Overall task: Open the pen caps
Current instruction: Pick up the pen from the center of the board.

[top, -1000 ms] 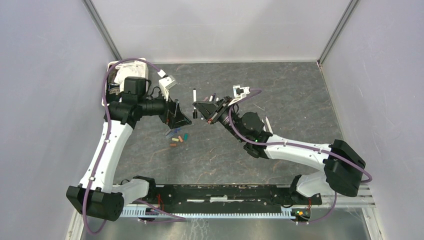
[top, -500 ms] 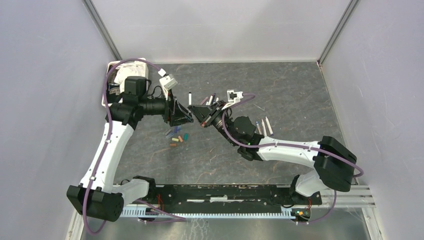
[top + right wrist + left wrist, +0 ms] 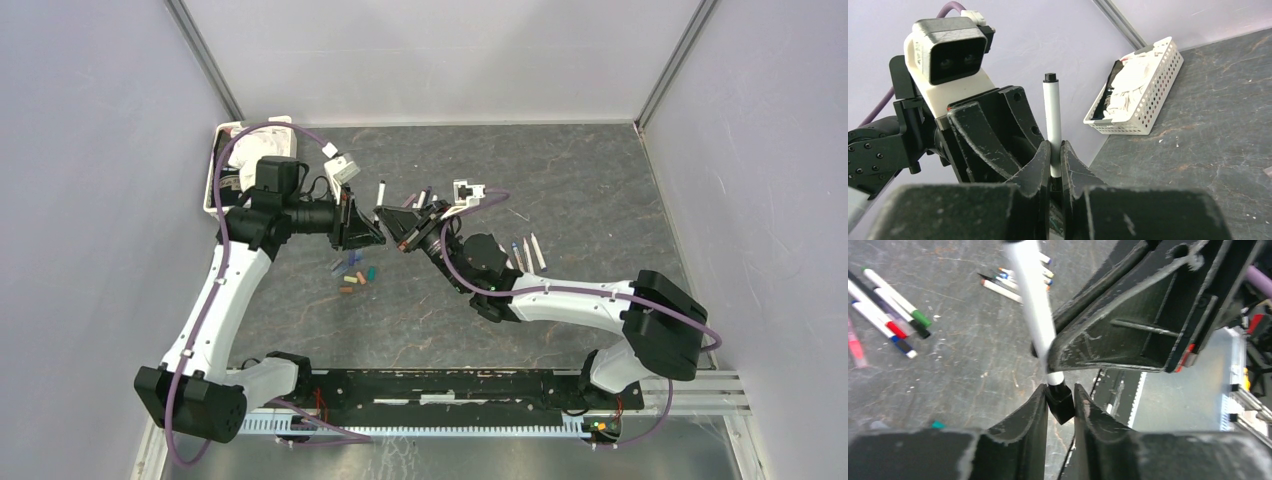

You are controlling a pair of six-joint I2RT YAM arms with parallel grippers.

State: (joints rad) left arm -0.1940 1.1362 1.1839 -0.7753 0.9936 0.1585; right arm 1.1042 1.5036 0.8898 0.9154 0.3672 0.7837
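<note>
My right gripper [image 3: 1052, 145] is shut on the barrel of a white pen [image 3: 1051, 110], which stands upright above the table. The same pen [image 3: 1032, 300] runs down to its black pen cap [image 3: 1062, 405]. That cap sits between the fingers of my left gripper [image 3: 1060, 390], which are closed against it. From above, the left gripper [image 3: 368, 235] and right gripper [image 3: 388, 216] meet tip to tip, with the pen [image 3: 381, 192] sticking up between them. Several loose coloured pen caps [image 3: 355, 276] lie on the table just below the left gripper.
A white perforated basket [image 3: 225, 170] with crumpled cloth stands at the back left corner. Several capped pens [image 3: 893, 315] lie behind the grippers. Uncapped pens [image 3: 525, 250] lie just behind the right arm. Grey walls close in three sides.
The right arm carried the pen leftwards to the left gripper. The left jaws, wide apart a second ago, have closed on the pen's black cap.
</note>
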